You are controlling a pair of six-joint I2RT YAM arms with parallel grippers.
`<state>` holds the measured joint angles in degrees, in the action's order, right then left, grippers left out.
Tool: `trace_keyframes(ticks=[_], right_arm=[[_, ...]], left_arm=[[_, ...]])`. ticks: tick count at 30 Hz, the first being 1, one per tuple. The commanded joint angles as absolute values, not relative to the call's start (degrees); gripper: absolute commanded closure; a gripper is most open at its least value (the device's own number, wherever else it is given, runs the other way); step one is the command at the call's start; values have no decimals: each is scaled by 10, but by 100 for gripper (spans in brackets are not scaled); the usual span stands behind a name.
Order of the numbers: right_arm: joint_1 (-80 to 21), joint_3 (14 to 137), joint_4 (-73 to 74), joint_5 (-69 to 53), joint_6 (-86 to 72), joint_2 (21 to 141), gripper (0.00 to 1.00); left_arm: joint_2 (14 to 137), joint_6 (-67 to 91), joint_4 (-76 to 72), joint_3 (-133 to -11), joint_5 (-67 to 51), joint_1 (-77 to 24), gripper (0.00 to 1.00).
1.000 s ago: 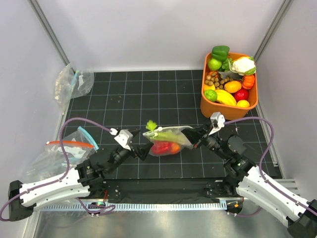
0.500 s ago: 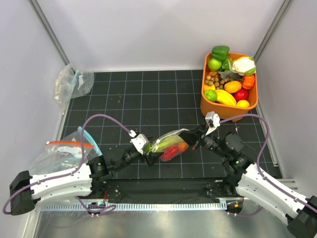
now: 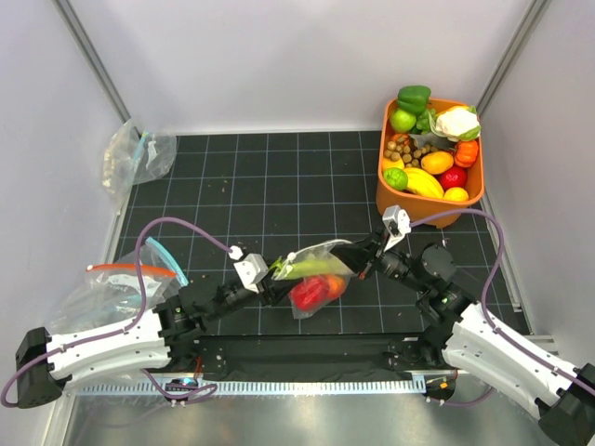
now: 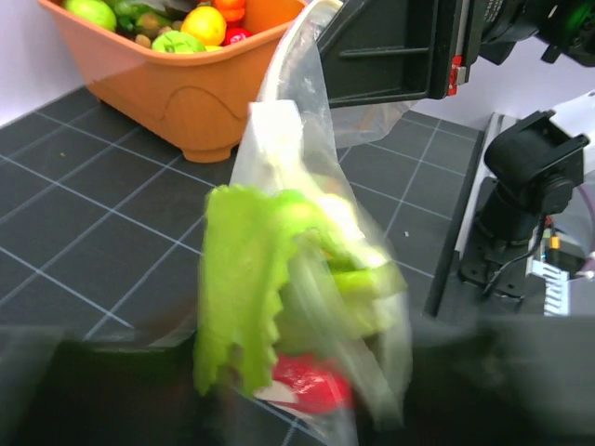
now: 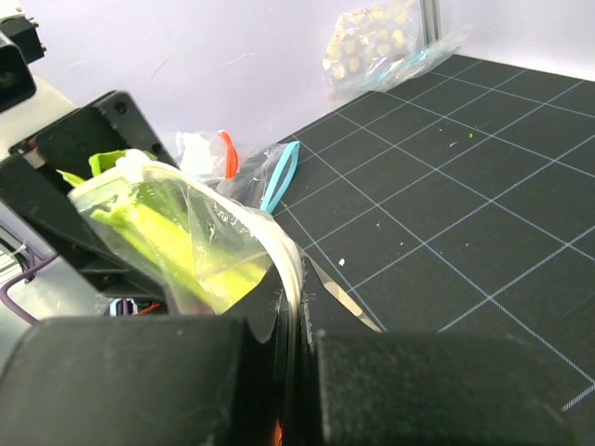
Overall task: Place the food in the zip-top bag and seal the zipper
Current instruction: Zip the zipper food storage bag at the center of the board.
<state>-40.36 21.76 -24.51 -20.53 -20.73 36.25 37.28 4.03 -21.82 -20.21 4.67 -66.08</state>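
The zip-top bag (image 3: 323,256) hangs above the mat at centre front, between my two grippers. The celery stalk (image 3: 311,269) lies inside it, with the leafy end (image 4: 237,288) sticking out at the left. The red toy vegetables (image 3: 311,293) sag in the bag's bottom and show in the left wrist view (image 4: 311,386). My right gripper (image 3: 359,257) is shut on the bag's right end, with the pale zipper strip (image 5: 284,255) running into its jaws (image 5: 296,321). My left gripper (image 3: 271,286) is open, its blurred fingers either side of the bag's left end (image 4: 302,376).
An orange bin (image 3: 426,203) of toy produce stands at the back right. A clear bag with a teal strip (image 3: 138,153) lies at the back left. Clear bags with red-orange and teal strips (image 3: 125,277) lie at the left edge. Walls stand close on three sides.
My left gripper moved right towards the bag's middle, then drew back left. The bag dropped from a tilt, and the red vegetables now sag lower. The right gripper barely moved.
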Motion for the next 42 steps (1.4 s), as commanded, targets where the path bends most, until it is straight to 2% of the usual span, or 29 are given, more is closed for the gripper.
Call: trace_keyframes(ticks=[1, 4, 7, 10, 14, 21, 26, 31, 33, 37, 42], right_arm=[[-403, 249, -276, -223, -212, 362, 99], [-403, 248, -274, -216, -209, 366, 98], [-403, 248, -272, -209, -209, 373, 98], [-403, 252, -263, -205, -209, 378, 97], [-403, 258, -243, -187, -207, 370, 97], [-403, 251, -222, -149, -201, 335, 95], [-403, 255, -209, -149, -196, 326, 94], [-403, 256, -200, -147, -189, 325, 90], [-403, 256, -204, -151, -187, 326, 86], [-403, 257, -211, -186, -184, 330, 65], [-403, 275, -199, -265, -155, 326, 48]], left_arm=[[370, 42, -229, -218, 50, -659, 62], [365, 47, -221, -221, 59, -660, 79], [362, 47, -216, -221, 70, -660, 92], [364, 48, -214, -227, 109, -660, 100], [380, 85, -201, -264, 199, -660, 100], [417, 73, -203, -323, 165, -660, 100], [407, 33, -277, -244, 178, -659, 100], [382, 27, -271, -233, 147, -659, 100], [374, 30, -271, -230, 129, -660, 100], [365, 27, -264, -229, 103, -659, 100], [358, 22, -234, -240, 57, -659, 100]])
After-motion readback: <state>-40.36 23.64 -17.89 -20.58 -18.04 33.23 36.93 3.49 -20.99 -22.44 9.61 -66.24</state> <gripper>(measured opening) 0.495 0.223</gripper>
